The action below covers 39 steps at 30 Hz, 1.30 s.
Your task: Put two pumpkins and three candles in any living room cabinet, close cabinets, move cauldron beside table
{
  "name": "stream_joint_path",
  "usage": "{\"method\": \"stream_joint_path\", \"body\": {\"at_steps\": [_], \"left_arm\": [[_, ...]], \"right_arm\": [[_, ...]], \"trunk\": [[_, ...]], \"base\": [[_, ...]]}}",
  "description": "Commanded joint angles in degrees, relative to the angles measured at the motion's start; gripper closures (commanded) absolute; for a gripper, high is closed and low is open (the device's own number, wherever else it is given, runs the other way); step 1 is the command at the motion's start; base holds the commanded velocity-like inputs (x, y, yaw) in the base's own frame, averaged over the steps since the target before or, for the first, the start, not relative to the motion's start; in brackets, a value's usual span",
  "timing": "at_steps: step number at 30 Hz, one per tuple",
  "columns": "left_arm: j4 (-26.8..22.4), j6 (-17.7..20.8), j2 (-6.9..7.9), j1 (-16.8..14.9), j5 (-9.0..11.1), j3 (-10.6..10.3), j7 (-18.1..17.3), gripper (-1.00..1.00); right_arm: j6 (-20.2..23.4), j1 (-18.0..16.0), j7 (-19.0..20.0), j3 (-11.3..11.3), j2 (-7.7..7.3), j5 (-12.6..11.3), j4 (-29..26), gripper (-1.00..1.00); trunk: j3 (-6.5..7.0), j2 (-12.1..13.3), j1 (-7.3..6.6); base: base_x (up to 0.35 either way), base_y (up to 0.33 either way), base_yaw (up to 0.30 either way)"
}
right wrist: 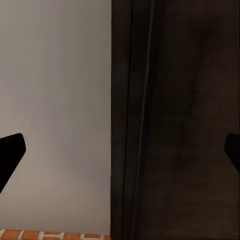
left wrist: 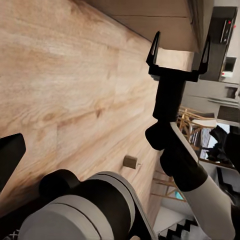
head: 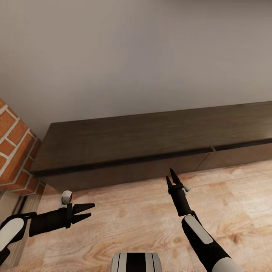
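The long, low dark-brown cabinet [head: 151, 139] runs along the wall, its flat drawer fronts [head: 124, 172] shut. My right gripper [head: 172, 180] stands open just in front of it, fingers pointing at a drawer front; the same gripper [left wrist: 179, 49] shows from the left wrist with nothing between its fingers. My left gripper [head: 86, 212] hangs open and empty over the floor at the left, pointing right. A small beige candle [left wrist: 130, 161] stands on the wooden floor. The right wrist view looks past its spread fingertips [right wrist: 11, 152] at the cabinet [right wrist: 175, 125] and the wall. The pumpkins and the cauldron are out of view.
A red brick fireplace corner [head: 13, 151] stands just left of the cabinet's end. Light wooden floor [head: 132, 219] lies between me and the cabinet. Wooden chairs [left wrist: 192, 125] and kitchen units [left wrist: 225, 45] show far off behind my right arm.
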Motion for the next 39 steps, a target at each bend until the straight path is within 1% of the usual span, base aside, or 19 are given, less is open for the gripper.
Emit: {"method": "stream_joint_path", "body": {"at_steps": [1, 2, 4, 6, 10, 13, 23, 25, 27, 30, 31, 32, 34, 35, 39], "left_arm": [[0.0, 0.0, 0.03, 0.0, -0.4, -0.2, -0.5, -1.0], [0.0, 0.0, 0.03, 0.0, -0.4, -0.4, -0.5, -1.0], [0.0, 0.0, 0.03, 0.0, -0.4, -0.6, -0.6, -1.0], [0.0, 0.0, 0.03, 0.0, -0.4, -0.7, -0.8, -1.0], [0.0, 0.0, 0.05, 0.0, -0.4, -0.9, -2.9, -1.0], [0.2, 0.0, 0.1, 0.0, -0.4, -0.9, -3.6, -1.0], [0.2, 0.0, 0.1, 0.0, -0.3, -1.0, -3.9, -1.0], [0.2, 0.1, 0.11, 0.0, 0.0, -1.2, -4.3, -1.0], [0.2, 0.1, 0.11, 0.0, 0.1, -2.2, -6.8, -1.0], [0.2, 0.0, 0.47, 0.0, -0.4, -4.5, -14.4, -1.0], [0.4, 0.0, 0.57, 0.0, -0.9, -4.9, -16.8, -1.0], [0.6, 0.0, 0.63, 0.0, -1.8, -5.1, -18.5, -1.0], [0.8, 0.0, 0.69, 0.0, -3.6, -5.2, -20.4, -1.0], [0.9, 0.0, 0.69, 0.0, -4.1, -5.2, -20.9, -1.0], [0.9, 0.0, 0.61, 0.0, -5.1, -5.2, -21.6, -1.0]], "right_arm": [[-0.3, -0.1, 0.2, 0.4, -0.08, -0.5, 0.0, -1.0], [-0.3, -0.1, 0.3, 0.4, -0.08, -0.5, 0.0, -1.0], [-0.3, -0.1, 0.3, 0.4, -0.08, -0.3, 0.0, -1.0], [-0.2, -0.1, 0.3, 0.5, -0.04, -0.2, -0.1, -1.0], [-0.2, 0.0, 0.3, 0.5, -0.06, -0.1, -0.1, -1.0], [-0.2, 0.0, 0.3, 0.6, -0.05, -0.1, -0.1, -1.0], [-0.2, -0.1, 0.3, 0.6, -0.01, -0.1, -0.1, -1.0], [-0.2, -0.1, 0.3, 0.5, -0.04, -0.1, -0.1, -1.0], [-0.3, -0.1, 0.3, 0.5, -0.06, -0.1, -0.1, -1.0], [-0.3, 0.0, 0.3, 0.6, -0.04, -0.1, -0.1, -1.0], [-0.3, -0.1, 0.3, 0.6, -0.04, -0.1, -0.1, -1.0], [-0.3, -0.1, 0.3, 0.6, -0.04, -0.1, -0.1, -1.0], [-0.3, -0.1, 0.3, 0.6, -0.01, -0.1, -0.1, -1.0], [-0.3, -0.1, 0.3, 0.6, -0.02, -0.1, -0.1, -1.0], [-0.3, 0.0, 0.3, 0.6, -0.02, -0.1, -0.1, -1.0]], "trunk": [[-0.26, 0.0, 0.01], [-0.26, 0.0, 0.01], [-0.71, -0.1, 0.06], [-0.71, -0.1, 0.06], [-0.71, -0.1, 0.06], [-0.71, -0.1, 0.06], [-0.71, -0.1, 0.06], [-0.71, -0.1, 0.06], [-0.71, -0.1, 0.06], [-0.71, -0.1, 0.06], [-0.71, -0.1, 0.06], [-0.71, -0.1, 0.06], [-0.71, -0.1, 0.06], [-0.71, -0.1, 0.06], [-0.71, -0.1, 0.06]], "base": [[0.0, 0.0, 0.0], [0.0, 0.0, 0.0], [0.0, 0.0, 0.0], [0.0, 0.0, 0.0], [0.0, 0.0, 0.0], [0.04, 0.013, 0.0], [0.079, 0.02, 0.0], [0.029, 0.001, 0.0], [0.012, 0.0, 0.0], [0.004, 0.0, 0.0], [0.002, 0.0, 0.0], [0.0, 0.0, 0.0], [0.0, 0.0, 0.0], [0.0, 0.0, 0.0], [0.084, 0.0, 0.0]]}}
